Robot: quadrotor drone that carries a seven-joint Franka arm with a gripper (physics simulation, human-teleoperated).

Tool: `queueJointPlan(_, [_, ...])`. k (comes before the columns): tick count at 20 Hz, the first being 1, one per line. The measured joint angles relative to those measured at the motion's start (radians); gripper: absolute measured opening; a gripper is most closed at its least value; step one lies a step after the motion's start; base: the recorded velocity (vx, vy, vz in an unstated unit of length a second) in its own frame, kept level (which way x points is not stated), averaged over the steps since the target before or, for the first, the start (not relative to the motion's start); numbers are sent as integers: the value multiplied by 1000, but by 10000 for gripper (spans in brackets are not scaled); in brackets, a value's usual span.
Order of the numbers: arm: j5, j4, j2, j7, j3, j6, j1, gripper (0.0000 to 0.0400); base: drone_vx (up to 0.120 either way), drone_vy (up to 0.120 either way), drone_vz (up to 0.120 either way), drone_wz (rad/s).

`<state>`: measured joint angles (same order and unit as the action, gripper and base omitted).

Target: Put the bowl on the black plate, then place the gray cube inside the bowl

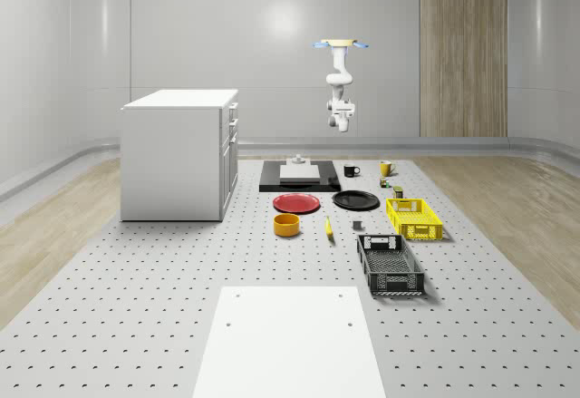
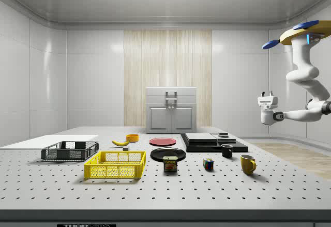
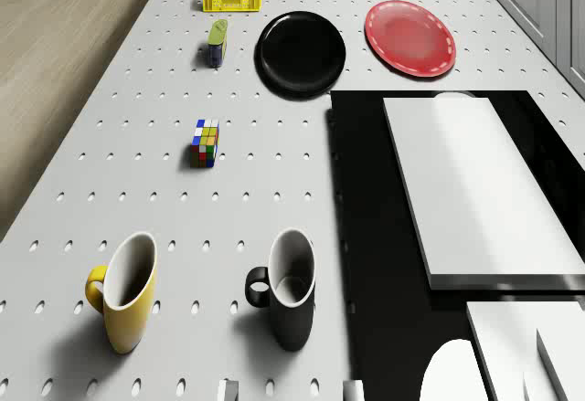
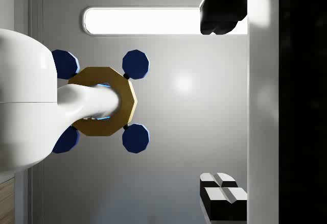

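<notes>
Whole-scene view: drone (image 1: 342, 44) hovers high beyond the round black plate (image 1: 355, 200); gripper (image 1: 342, 127) fingers parted, empty; orange bowl (image 1: 287, 225) on table.

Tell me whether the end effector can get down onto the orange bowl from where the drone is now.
Probably not yet. The drone hovers high over the table's far end, the end effector hanging well above the black mug. The orange bowl sits nearer, in front of the red plate, uncovered from above.
</notes>
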<state>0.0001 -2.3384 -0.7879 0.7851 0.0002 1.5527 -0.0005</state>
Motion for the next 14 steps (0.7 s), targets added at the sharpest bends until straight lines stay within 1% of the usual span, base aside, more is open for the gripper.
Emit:
queueJointPlan(3, [1, 63, 7, -1, 1, -53, -2, 400, 0, 0, 0, 0])
queueJointPlan(6, [1, 128, 25, -2, 1, -98, -3, 400, 0, 0, 0, 0])
queueJointPlan(11, [2, 222, 59, -2, 2, -154, -4, 400, 0, 0, 0, 0])
queueJointPlan(12, [2, 236, 65, -2, 3, -162, -4, 400, 40, -120, 0, 0])
queueJointPlan(14, [2, 258, 73, -2, 3, -174, -5, 400, 120, -120, 0, 0])
